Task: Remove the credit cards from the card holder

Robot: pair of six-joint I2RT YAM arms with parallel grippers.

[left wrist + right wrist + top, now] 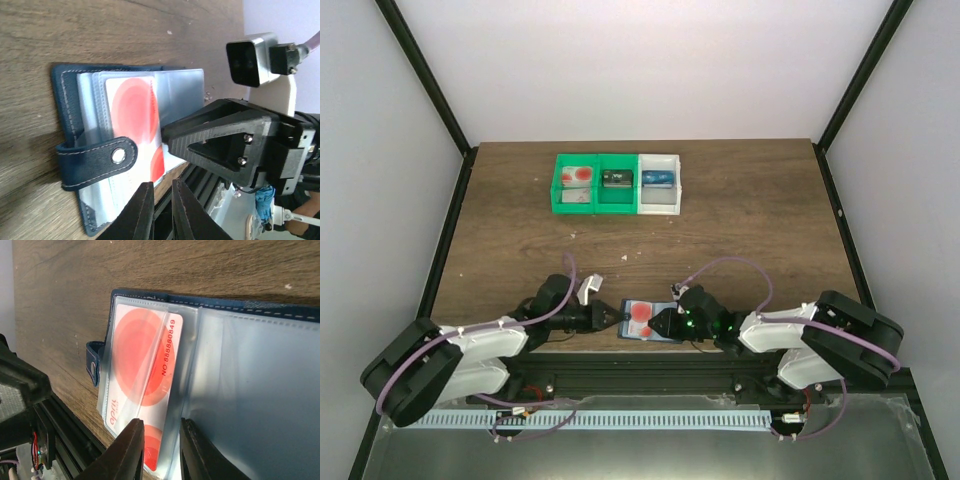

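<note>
Count: one card holder point(64, 95), lying open on the table point(750, 230) at its near edge, between the two grippers. A strap with a snap point(97, 156) lies across its outer side. One credit card point(142, 355), pale with a large red circle and a printed number, sits in a clear sleeve of the holder. A second red mark shows at the card's lower end; whether that belongs to another card cannot be told.

At the far side stand three bins: two green point(560, 188) and one white point(660, 208). The left green one holds pale cards with red marks point(580, 177), number unclear. The middle one holds one black item point(617, 178) and the white one holds one blue item point(660, 178).

Left gripper point(162, 187): jaws nearly together with only a thin slit, tips at the holder's left edge; whether they pinch anything cannot be told.

Right gripper point(161, 424): jaws parted by a narrow gap, tips over the card's lower end; contact cannot be confirmed.
</note>
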